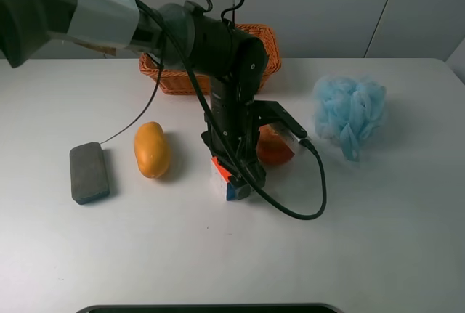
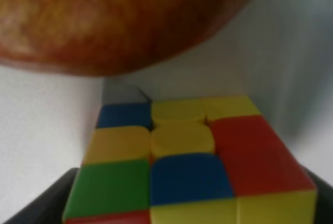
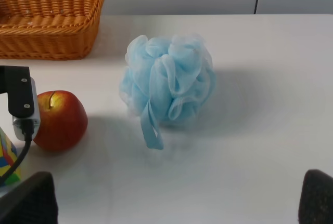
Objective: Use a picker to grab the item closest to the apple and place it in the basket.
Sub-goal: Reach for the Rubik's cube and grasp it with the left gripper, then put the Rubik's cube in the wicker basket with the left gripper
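Black and jointed, the left arm (image 1: 218, 44) is seen reaching from the upper left of the overhead view to the middle of the white table (image 1: 378, 240). Its upper section is wrapped in grey tape (image 1: 105, 15), and its wrist is bent steeply downward. A black cable (image 1: 320, 189) is looped from the wrist out over the table.

The left gripper (image 1: 234, 173) is lowered over the puzzle cube (image 1: 227, 184), which stands on the table just beside the apple (image 1: 276, 150). In the left wrist view the cube (image 2: 192, 167) is shown close up, with yellow, blue, red and green tiles. Dark fingers (image 2: 31, 203) are pressed against its two sides, with no table showing between them and the cube. The apple (image 2: 104, 21) is blurred.

The right gripper (image 3: 171, 198) is held high and spread wide, with nothing between its dark tips. It is pointed towards a blue mesh bath puff (image 3: 166, 86); the apple (image 3: 60, 120) is seen to one side.

The wicker basket (image 1: 265, 44) is set at the far edge of the table, partly hidden behind the left arm. A yellow mango (image 1: 151, 149) and a grey block (image 1: 89, 171) are laid to the left of the cube.
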`<state>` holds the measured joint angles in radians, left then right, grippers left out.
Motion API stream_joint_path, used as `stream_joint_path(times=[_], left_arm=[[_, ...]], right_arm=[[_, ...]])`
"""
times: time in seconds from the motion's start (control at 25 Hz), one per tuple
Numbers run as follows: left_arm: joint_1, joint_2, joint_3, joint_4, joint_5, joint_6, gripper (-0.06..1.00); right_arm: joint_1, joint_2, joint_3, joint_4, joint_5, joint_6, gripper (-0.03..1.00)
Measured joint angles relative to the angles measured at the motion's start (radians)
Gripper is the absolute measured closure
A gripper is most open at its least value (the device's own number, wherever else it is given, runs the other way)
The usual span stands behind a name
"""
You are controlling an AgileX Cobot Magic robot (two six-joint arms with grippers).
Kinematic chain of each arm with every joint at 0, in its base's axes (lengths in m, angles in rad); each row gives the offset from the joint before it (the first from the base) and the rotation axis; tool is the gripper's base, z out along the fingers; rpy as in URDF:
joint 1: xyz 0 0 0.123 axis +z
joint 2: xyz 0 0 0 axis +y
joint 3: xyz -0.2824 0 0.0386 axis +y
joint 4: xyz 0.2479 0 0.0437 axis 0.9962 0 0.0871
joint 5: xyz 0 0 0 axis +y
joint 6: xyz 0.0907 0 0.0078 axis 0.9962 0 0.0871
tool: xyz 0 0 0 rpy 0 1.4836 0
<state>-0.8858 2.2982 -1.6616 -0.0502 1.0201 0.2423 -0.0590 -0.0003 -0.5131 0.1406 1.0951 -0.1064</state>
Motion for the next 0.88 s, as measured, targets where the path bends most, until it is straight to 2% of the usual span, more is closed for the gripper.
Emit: stream_joint_path(times=[0.08,0.12,0.44,0.72,0.88], left_arm=[[0.000,0.002,-0.002,0.000,0.003,0.000,0.37],[0.000,0.002,-0.006,0.000,0.003,0.000,0.38],[0.000,0.002,-0.010,0.000,0.010,-0.004,0.38],[0.000,0.002,-0.126,0.018,0.163,-0.008,0.38],[0.000,-0.007,-0.177,0.050,0.183,-0.025,0.38]], right_arm=[[0.000,0.000,0.000,0.000,0.000,0.000,0.27],[0.000,0.000,0.000,0.000,0.000,0.000,0.27],[0.000,0.000,0.000,0.000,0.000,0.000,0.27],[0.000,0.000,0.000,0.000,0.000,0.000,0.27],[0.000,0.000,0.000,0.000,0.000,0.000,0.27]])
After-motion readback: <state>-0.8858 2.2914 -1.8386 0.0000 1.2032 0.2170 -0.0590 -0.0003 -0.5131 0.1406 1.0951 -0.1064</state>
